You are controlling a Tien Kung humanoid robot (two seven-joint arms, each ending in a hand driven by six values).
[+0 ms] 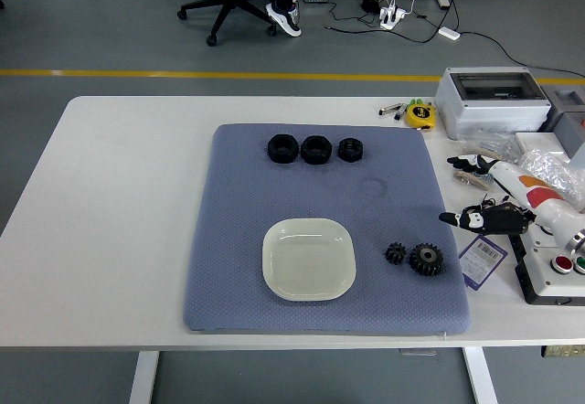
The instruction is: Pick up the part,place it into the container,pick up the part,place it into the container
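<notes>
Currently right hand (489,218) at mat's right edge, fingers (454,218) extended, loose, holding nothing. Two gears (415,257) on blue mat (238,175) just left of hand. White dish (309,259) beside gears, three black nuts (315,149) at mat's far side. White tabletop (119,203).

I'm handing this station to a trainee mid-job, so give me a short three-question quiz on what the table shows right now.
1. True or false: the white dish on the blue mat already holds a part.
2. How many black nut-like parts sit in the row at the mat's far side?
A. two
B. three
C. five
3. Fill in: the two black gears lie to the ___ of the dish as the camera sees it, nearest the right robot hand.

Key
1. False; the dish is empty.
2. B.
3. Right. The right robot hand hovers at the mat's right edge, holding nothing; the left is out of view.
</notes>
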